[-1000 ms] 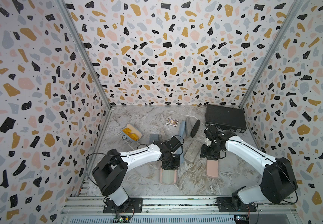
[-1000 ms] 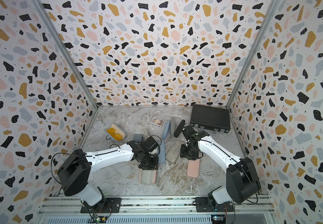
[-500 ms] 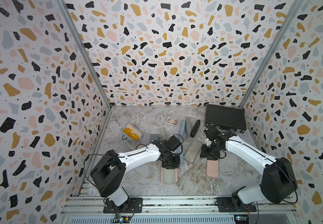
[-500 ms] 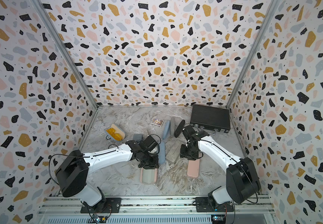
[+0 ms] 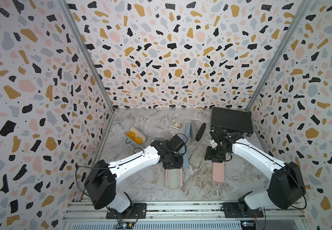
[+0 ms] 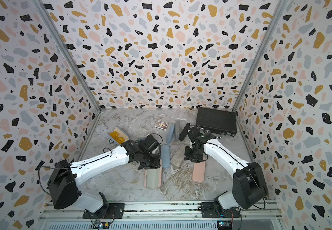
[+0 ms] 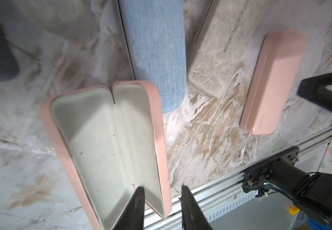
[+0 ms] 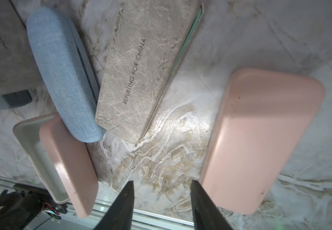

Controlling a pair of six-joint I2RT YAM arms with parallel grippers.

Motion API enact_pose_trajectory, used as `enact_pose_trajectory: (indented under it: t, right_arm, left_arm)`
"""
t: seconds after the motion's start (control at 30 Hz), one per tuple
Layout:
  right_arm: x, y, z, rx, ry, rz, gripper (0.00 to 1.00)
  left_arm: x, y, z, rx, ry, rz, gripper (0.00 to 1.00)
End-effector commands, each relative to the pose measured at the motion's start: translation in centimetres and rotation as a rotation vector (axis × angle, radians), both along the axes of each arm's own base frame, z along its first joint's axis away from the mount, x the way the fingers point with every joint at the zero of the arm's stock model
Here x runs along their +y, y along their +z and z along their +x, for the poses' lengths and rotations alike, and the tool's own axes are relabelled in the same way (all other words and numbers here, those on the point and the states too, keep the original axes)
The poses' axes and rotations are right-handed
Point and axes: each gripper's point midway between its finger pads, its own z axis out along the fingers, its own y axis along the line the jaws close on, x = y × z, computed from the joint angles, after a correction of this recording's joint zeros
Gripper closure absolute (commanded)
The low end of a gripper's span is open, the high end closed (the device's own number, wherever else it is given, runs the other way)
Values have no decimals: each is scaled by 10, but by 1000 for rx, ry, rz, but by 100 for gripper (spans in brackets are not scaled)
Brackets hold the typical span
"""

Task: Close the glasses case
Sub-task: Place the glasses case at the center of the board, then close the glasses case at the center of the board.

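The pink glasses case lies open near the front, its cream lining facing up and one half raised. My left gripper is open and is held above the case. Neither finger is inside the case. My right gripper is open over bare floor with nothing between its fingers. A second pink case, closed, lies just beside it.
A blue fabric case and a marble-patterned case lie between the arms. Further back are a black box, a black oval case, a card box and an open case with yellow contents.
My left gripper's jaws have parted and are now lifted above the case. The right gripper's jaws have narrowed a little. The left arm has risen; the right arm has hardly moved.
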Motion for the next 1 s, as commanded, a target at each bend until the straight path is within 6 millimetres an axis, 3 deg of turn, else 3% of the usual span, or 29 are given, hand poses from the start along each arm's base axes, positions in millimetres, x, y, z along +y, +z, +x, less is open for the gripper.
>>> enact_pose_trajectory:
  t: [0.0, 0.07, 0.23, 0.37, 0.67, 0.97]
  right_arm:
    - [9, 14, -2, -18, 27, 39, 82]
    - [15, 11, -5, -13, 50, 43, 97]
    - [38, 6, -14, -4, 124, 46, 100]
    - [55, 1, -18, 5, 157, 48, 100]
    - [89, -16, -29, 40, 243, 22, 100]
    - [115, -25, -34, 61, 299, 11, 100]
  left_arm:
    - [34, 18, 10, -84, 31, 93, 81]
    - [49, 20, 15, -92, 72, 89, 100]
    - [94, 8, 21, -52, 179, 80, 100]
    - [111, -8, 14, 0, 221, 49, 100]
    - [97, -57, -13, 148, 229, -86, 100]
    - [97, -80, -18, 193, 214, -68, 100]
